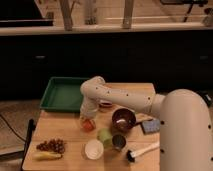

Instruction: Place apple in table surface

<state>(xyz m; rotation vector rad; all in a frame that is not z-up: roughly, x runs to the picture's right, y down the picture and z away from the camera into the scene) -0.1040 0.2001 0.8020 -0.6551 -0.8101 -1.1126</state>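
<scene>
Gripper (88, 121) is hovering right over apple (89, 126).
Apple is lying low at table surface (60, 131), just under gripper; grip open or closed: cannot tell.

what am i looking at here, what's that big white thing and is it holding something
The big white thing is a mobile robot with one arm, which ends in a gripper. There is only one picture, looking down at the table from beside the robot's body. The gripper is low over the wooden table surface, right at a small orange-red apple. Whether it grips the apple I cannot tell. Also on the table are a green tray, a dark bowl, a green cup, a white cup, grapes and a banana.
</scene>
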